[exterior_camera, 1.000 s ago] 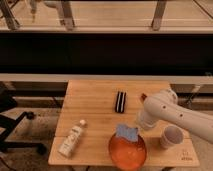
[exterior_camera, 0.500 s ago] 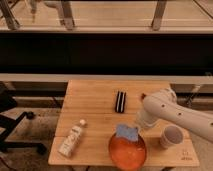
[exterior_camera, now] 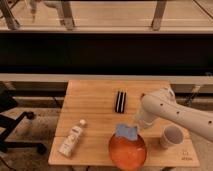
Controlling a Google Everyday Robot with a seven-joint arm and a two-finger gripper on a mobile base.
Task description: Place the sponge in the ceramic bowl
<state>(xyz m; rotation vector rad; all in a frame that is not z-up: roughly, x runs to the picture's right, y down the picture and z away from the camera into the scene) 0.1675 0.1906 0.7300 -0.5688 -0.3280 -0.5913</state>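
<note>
The light-blue sponge (exterior_camera: pixel 126 132) is held in the air over the far rim of the ceramic bowl (exterior_camera: pixel 127 151), a wide orange-red glossy dish at the table's front edge. My white arm reaches in from the right, and the gripper (exterior_camera: pixel 138 123) sits just to the right of and slightly behind the sponge, holding it. The arm's body hides the fingers.
A black rectangular block (exterior_camera: pixel 120 101) lies mid-table behind the bowl. A small pale cup (exterior_camera: pixel 171 136) stands at the front right. A white bottle (exterior_camera: pixel 72 138) lies on its side at the front left. The wooden table (exterior_camera: pixel 92 107) has a black chair (exterior_camera: pixel 12 122) to its left.
</note>
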